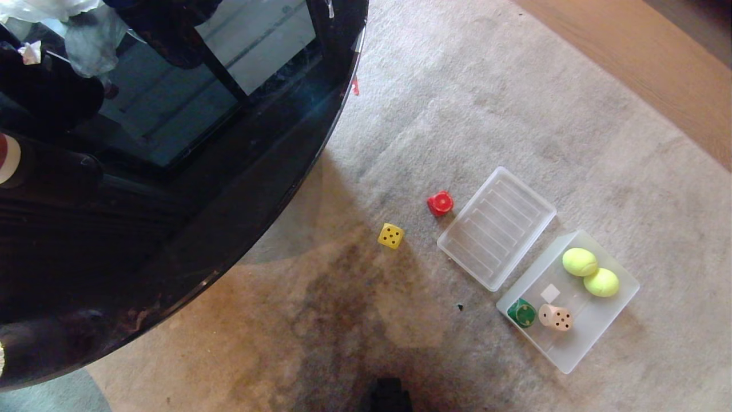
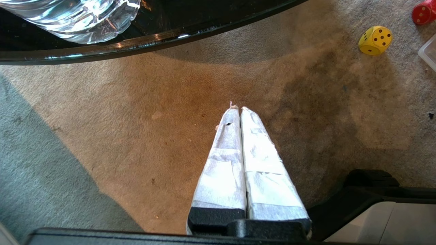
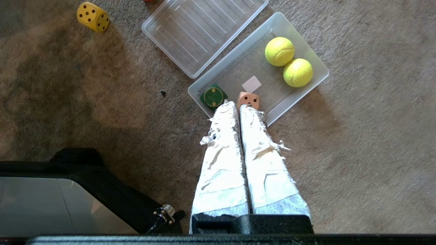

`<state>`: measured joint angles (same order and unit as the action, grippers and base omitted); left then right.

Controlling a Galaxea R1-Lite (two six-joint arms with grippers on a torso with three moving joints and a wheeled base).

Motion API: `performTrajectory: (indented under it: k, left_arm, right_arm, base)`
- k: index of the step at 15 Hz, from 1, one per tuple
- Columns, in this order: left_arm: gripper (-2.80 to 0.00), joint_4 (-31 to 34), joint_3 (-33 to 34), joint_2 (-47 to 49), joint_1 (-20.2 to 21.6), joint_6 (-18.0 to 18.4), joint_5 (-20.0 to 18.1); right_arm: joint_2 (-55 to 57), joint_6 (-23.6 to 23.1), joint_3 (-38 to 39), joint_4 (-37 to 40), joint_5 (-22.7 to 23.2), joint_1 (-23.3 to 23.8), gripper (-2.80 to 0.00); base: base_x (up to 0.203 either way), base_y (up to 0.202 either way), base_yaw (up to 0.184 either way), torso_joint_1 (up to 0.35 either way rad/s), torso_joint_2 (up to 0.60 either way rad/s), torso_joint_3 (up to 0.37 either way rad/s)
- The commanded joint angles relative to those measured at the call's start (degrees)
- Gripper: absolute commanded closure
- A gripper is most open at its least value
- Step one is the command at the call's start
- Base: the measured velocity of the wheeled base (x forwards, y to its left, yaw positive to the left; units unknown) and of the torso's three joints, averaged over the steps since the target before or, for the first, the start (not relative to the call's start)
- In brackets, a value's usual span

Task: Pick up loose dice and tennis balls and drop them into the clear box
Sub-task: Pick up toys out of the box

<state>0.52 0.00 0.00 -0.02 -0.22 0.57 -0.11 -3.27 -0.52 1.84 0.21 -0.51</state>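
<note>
The clear box [image 1: 615,317] [image 3: 306,56] lies on the carpet at the right. Inside it are two tennis balls [image 1: 580,262] [image 1: 601,282] [image 3: 279,51] [image 3: 297,72], a green die [image 1: 521,313] [image 3: 213,96] and a beige die [image 1: 555,317] [image 3: 248,99]. A yellow die [image 1: 390,236] [image 2: 375,40] [image 3: 92,16] and a red die [image 1: 440,203] [image 2: 423,12] sit loose on the carpet left of the box. My left gripper [image 2: 237,108] hangs shut and empty over bare carpet. My right gripper [image 3: 237,104] is shut and empty, held back short of the box. Neither gripper shows in the head view.
A flat ribbed clear lid [image 1: 496,228] [image 3: 204,30] lies between the red die and the box. A round black glass table [image 1: 189,189] [image 2: 153,37] fills the left side. My dark base [image 1: 389,395] [image 3: 85,190] is at the near edge. Wood floor [image 1: 646,63] borders the carpet at the far right.
</note>
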Motion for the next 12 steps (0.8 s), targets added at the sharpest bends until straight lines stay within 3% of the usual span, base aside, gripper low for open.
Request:
performTrajectory:
  k: [1, 12]
  left_arm:
    - [0.00, 0.00, 0.00, 0.00, 0.02, -0.04, 0.04]
    - [0.00, 0.00, 0.00, 0.00, 0.02, 0.04, 0.04]
  right_arm:
    - [0.02, 0.02, 0.00, 0.00, -0.03, -0.02, 0.00]
    - [0.02, -0.25, 0.00, 0.00, 0.14, -0.02, 0.00]
  base:
    - [0.000, 0.000, 0.000, 0.000, 0.00, 0.000]
    - [0.000, 0.000, 0.000, 0.000, 0.00, 0.000]
